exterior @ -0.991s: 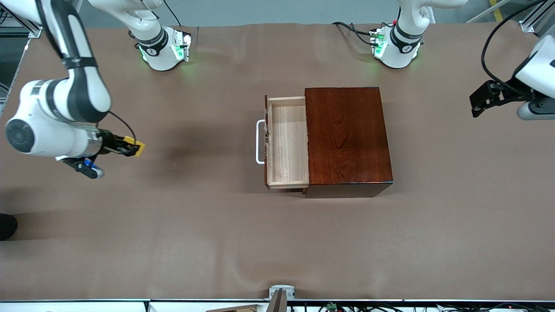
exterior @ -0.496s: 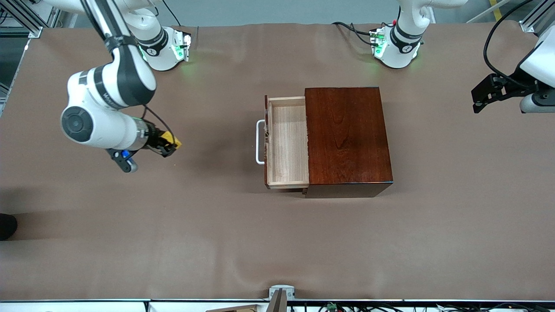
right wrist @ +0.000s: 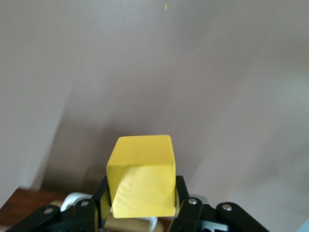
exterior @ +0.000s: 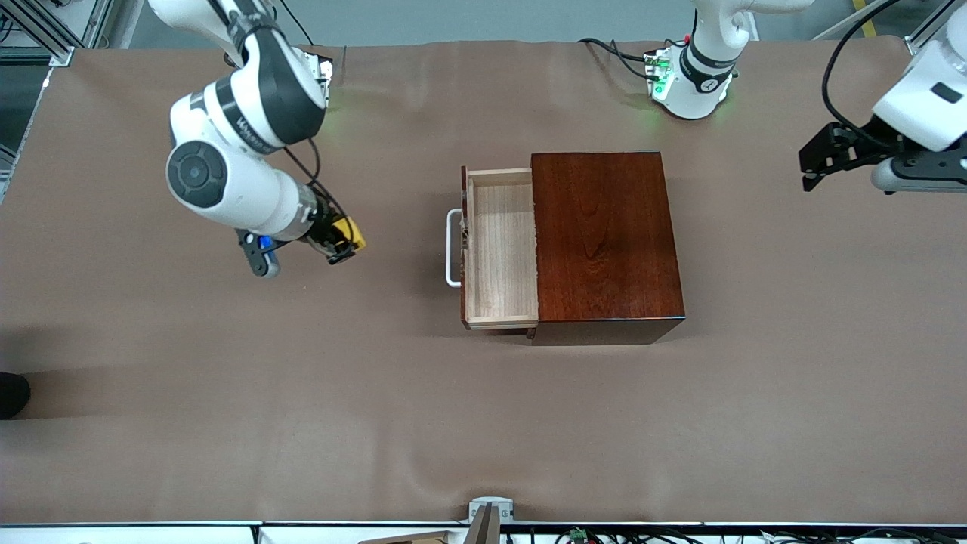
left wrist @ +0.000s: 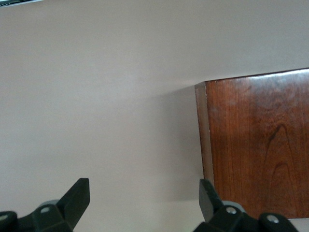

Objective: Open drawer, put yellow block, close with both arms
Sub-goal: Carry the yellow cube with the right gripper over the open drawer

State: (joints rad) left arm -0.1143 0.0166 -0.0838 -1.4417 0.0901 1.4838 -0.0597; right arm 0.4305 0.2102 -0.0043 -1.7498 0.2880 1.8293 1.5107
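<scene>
Yellow block (exterior: 352,232), a small bright rigid cube, likely light, sits pinched on two flat faces by the right gripper (exterior: 341,243), over bare table at nine o'clock from the open pale-wood drawer (exterior: 502,249). Left gripper (exterior: 816,159), fingers spread, waits at three o'clock of the glossy mahogany box (exterior: 607,238).

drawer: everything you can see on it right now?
The drawer is pulled partly out of a glossy reddish-brown wooden box, toward the right arm's end of the table. Its tray is pale, light wood and looks empty. The front panel is dark reddish-brown with a white U-shaped bar handle. It sits level, and neither tool touches it. The block is not in it yet.
</scene>
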